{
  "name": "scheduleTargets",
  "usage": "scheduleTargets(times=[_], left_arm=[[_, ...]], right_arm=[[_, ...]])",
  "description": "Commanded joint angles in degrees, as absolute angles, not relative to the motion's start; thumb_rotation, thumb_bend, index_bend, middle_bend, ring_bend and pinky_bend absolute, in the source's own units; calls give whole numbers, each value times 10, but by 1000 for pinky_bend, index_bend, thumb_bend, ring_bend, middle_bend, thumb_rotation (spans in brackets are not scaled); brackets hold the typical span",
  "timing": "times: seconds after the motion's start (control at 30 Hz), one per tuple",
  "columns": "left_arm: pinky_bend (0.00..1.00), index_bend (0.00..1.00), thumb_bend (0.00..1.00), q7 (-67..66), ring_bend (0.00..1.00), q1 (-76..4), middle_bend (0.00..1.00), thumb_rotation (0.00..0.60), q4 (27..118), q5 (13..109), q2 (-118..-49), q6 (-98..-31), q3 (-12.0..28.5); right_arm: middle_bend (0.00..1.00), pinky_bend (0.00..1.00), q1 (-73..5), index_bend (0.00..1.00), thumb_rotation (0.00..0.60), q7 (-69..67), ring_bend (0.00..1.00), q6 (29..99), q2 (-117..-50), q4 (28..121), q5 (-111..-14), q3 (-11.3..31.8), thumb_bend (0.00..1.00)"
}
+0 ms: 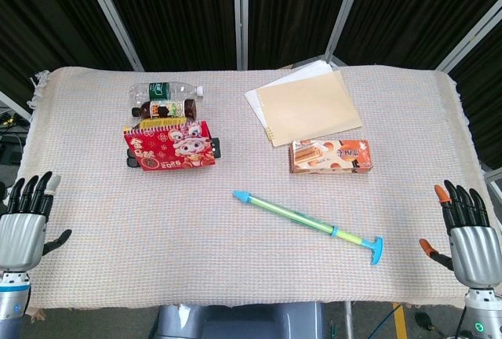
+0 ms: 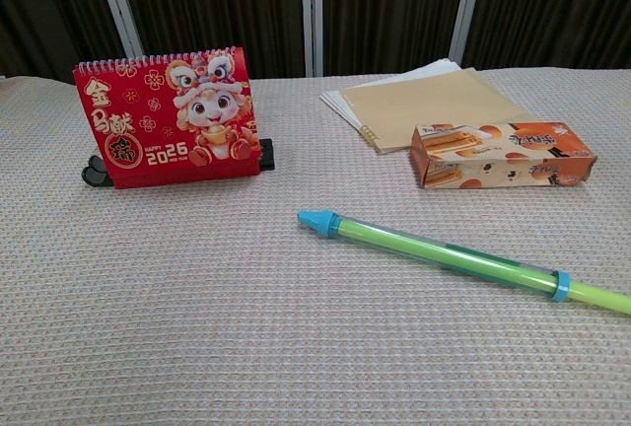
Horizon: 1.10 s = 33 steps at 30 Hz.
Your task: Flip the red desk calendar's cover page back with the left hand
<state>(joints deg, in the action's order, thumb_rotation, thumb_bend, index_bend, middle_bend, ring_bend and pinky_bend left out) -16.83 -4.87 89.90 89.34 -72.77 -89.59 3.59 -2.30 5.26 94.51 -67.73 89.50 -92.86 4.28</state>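
The red desk calendar (image 1: 169,146) stands upright on the left part of the table, its 2026 cover with a cartoon lion facing me; the chest view shows the calendar (image 2: 168,117) with the spiral binding along its top edge and the cover down in front. My left hand (image 1: 23,225) hovers at the table's near left edge, fingers spread and holding nothing, well below and left of the calendar. My right hand (image 1: 469,233) is at the near right edge, also spread and empty. Neither hand shows in the chest view.
Two bottles (image 1: 165,100) lie just behind the calendar. A brown envelope on white papers (image 1: 312,107) lies at the back right, a snack box (image 1: 331,156) in front of it. A green and blue syringe-like toy (image 1: 307,218) lies diagonally near the middle front.
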Motion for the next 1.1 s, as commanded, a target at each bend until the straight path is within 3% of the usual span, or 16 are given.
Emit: scheduleTargets(times=[0.03, 0.63, 0.77, 0.83, 0.87, 0.9, 0.93, 1.0, 1.1], left_arm=[[0, 0, 21, -169, 0, -51, 0, 600, 904, 889, -725, -891, 36], [0, 0, 31, -166, 0, -67, 0, 600, 930, 869, -720, -849, 30], [0, 0, 53, -163, 0, -72, 0, 600, 931, 865, -726, -844, 34], [11, 0, 141, -164, 4, -72, 0, 600, 926, 862, -731, -843, 34], [50, 0, 203, -164, 43, -72, 21, 600, 924, 860, -735, -845, 35], [147, 0, 312, -161, 148, -71, 105, 600, 921, 858, -742, -850, 38], [276, 0, 422, -160, 284, -70, 229, 600, 919, 857, -746, -854, 41], [442, 0, 577, -148, 485, -69, 450, 600, 912, 853, -765, -871, 53], [516, 0, 697, -110, 599, -75, 589, 600, 912, 835, -782, -859, 63]], right_arm=[[0, 0, -23, 58, 600, 54, 0, 949, -681, 890, -933, 43, 73], [0, 0, -14, 71, 600, 18, 0, 946, -672, 882, -918, 40, 72], [0, 0, -14, 80, 600, 16, 0, 949, -671, 880, -922, 41, 72], [0, 0, -15, 83, 600, 12, 0, 945, -671, 880, -920, 40, 72], [0, 0, -15, 84, 600, 10, 0, 942, -671, 880, -918, 40, 72], [0, 0, -16, 86, 600, 8, 0, 938, -671, 879, -917, 39, 72], [0, 0, -16, 87, 600, 7, 0, 937, -671, 879, -917, 39, 72], [0, 0, -17, 88, 600, 5, 0, 936, -670, 880, -918, 38, 72], [0, 0, -17, 88, 600, 3, 0, 937, -669, 880, -920, 39, 72]])
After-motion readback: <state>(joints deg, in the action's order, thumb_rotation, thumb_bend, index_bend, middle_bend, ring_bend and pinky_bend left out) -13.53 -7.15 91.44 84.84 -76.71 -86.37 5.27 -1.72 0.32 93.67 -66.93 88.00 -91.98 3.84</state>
